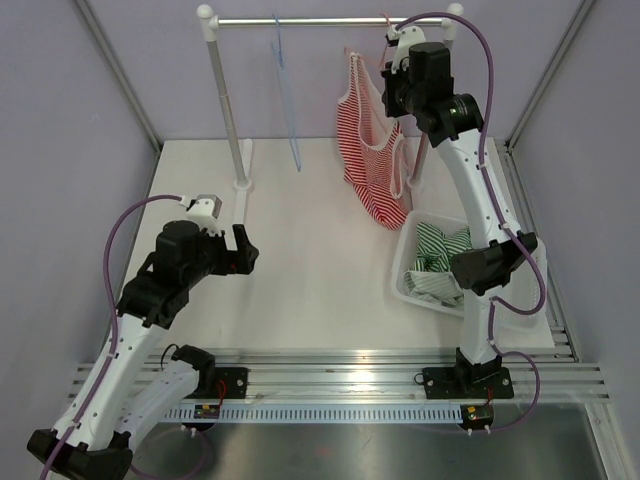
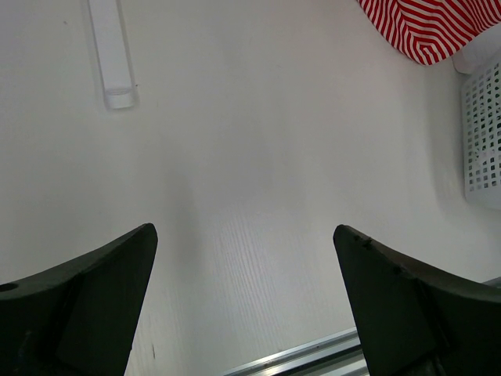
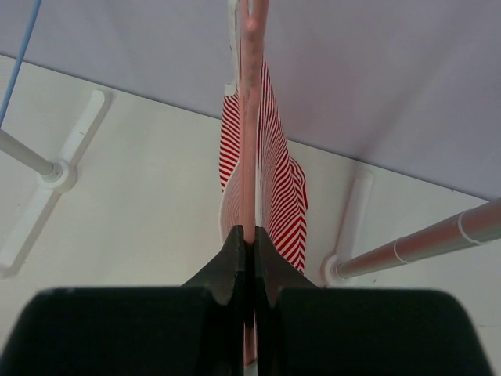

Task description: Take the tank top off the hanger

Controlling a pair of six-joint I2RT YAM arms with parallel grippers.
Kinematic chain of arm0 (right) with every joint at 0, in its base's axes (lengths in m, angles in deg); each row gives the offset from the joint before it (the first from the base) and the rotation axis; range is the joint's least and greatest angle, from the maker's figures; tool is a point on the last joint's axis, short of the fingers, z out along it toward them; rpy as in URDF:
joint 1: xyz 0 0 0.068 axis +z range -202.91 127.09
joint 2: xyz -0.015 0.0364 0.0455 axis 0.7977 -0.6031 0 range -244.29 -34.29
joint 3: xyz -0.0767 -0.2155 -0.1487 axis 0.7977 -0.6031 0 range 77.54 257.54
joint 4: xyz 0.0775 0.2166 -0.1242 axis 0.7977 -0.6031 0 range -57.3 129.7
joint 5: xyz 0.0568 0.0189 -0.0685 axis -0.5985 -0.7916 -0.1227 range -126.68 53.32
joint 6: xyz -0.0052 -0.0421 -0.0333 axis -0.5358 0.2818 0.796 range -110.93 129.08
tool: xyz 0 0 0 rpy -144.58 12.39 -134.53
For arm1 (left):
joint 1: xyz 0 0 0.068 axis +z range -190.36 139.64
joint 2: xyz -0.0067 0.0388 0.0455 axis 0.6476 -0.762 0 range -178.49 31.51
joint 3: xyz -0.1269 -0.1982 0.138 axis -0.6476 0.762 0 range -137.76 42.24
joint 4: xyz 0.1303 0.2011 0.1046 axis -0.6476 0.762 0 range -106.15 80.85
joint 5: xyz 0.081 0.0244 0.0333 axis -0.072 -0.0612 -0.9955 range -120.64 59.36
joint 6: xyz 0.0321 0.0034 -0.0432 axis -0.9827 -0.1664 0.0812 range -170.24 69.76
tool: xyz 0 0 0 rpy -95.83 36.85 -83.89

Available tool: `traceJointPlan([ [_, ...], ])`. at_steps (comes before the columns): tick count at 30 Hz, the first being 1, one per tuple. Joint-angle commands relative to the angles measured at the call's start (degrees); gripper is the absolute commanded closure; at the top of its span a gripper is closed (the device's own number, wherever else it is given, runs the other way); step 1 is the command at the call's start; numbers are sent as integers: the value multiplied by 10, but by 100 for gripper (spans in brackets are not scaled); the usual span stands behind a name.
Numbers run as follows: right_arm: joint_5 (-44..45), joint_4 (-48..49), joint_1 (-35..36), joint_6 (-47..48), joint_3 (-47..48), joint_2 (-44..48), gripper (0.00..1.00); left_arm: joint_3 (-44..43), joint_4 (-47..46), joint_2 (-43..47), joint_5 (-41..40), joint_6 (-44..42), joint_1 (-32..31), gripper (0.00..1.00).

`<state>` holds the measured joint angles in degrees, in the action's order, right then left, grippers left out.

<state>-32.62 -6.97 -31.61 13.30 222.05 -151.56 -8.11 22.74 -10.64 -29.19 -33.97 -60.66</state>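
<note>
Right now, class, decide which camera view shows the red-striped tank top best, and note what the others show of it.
Top external: nearly the whole tank top shows, hanging under the rail. The right wrist sees it edge-on, partly behind the pink hanger that the right gripper pinches. The left wrist catches only its bottom corner.

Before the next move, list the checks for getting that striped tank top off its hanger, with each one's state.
1. The right gripper is shut on the pink hanger: ok.
2. The tank top hangs on that hanger: ok.
3. The left gripper is open: ok.
4. The left gripper is close to the tank top: not ok; it hovers over the table, well apart.
5. The hanger's hook sits on the rail: cannot tell; hidden in every view.
6. The blue hanger hangs apart from the tank top: ok.
</note>
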Motion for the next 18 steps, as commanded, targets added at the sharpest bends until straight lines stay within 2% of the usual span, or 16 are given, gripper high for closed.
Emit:
traceJointPlan([
  [1, -34, 2, -2, -11, 42, 15, 100, 0, -26, 4, 15, -11, -1, 1],
  [7, -68, 11, -3, -39, 69, 37, 100, 0, -25, 9, 6, -10, -1, 1],
  [12, -120, 14, 0, -77, 49, 72, 100, -2, -30, 26, 10, -10, -1, 1],
  [18, -142, 10, 30, -92, -69, 149, 100, -37, -46, 53, 28, 15, -1, 1],
])
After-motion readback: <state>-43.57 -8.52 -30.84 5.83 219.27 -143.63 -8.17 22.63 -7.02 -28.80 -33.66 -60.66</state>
